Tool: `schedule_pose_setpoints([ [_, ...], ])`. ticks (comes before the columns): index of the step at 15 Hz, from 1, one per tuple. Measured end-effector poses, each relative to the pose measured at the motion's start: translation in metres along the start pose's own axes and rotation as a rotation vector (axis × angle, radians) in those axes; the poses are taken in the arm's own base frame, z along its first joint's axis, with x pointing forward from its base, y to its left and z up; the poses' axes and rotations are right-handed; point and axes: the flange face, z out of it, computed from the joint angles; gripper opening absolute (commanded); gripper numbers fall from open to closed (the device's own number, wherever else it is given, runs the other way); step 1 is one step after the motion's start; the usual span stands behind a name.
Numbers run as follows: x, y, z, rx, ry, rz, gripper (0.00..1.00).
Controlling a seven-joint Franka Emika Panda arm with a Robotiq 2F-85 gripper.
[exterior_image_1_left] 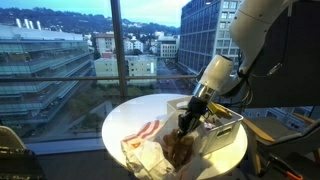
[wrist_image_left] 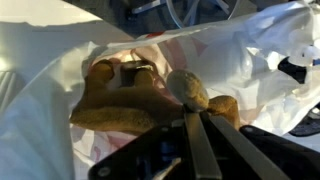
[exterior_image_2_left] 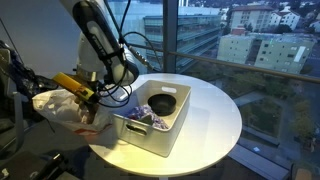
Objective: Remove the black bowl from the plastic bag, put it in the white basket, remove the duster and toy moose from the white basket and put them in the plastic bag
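Observation:
My gripper (wrist_image_left: 196, 112) is shut on a tan limb of the brown plush toy moose (wrist_image_left: 120, 100) and holds it inside the open white plastic bag (wrist_image_left: 40, 90). In both exterior views the gripper (exterior_image_1_left: 189, 112) (exterior_image_2_left: 92, 100) hangs over the bag (exterior_image_1_left: 150, 140) (exterior_image_2_left: 55, 105), with the moose (exterior_image_1_left: 180, 148) below it. The black bowl (exterior_image_2_left: 162, 102) lies in the white basket (exterior_image_2_left: 150, 138) (exterior_image_1_left: 228, 124). A small multicoloured thing (exterior_image_2_left: 140, 118) lies next to the bowl. A yellow-orange block on my wrist hangs above the bag; I cannot tell whether the multicoloured thing is the duster.
Bag and basket stand on a round white table (exterior_image_1_left: 235, 150) (exterior_image_2_left: 215, 120) beside a large window. The basket is close beside the bag. Cables and equipment (exterior_image_2_left: 15, 80) stand behind the bag. The table edge is near the bag.

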Motion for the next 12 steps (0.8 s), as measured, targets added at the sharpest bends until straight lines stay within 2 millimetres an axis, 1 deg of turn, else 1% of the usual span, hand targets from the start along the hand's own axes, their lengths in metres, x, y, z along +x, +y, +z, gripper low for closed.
schedule_pose_setpoints([
  [3,0.001,0.003,0.015,-0.061,0.013,-0.029,0.02],
  [6,0.011,-0.004,0.025,-0.109,0.063,-0.063,0.02],
  [8,0.021,-0.01,0.029,-0.131,0.11,-0.074,0.02],
  [9,0.025,-0.013,0.03,-0.139,0.13,-0.076,0.05],
  [10,0.028,-0.015,0.031,-0.144,0.143,-0.078,0.32],
  [11,0.029,-0.015,0.031,-0.147,0.148,-0.08,0.33],
  [12,0.03,-0.015,0.032,-0.148,0.149,-0.081,0.4],
])
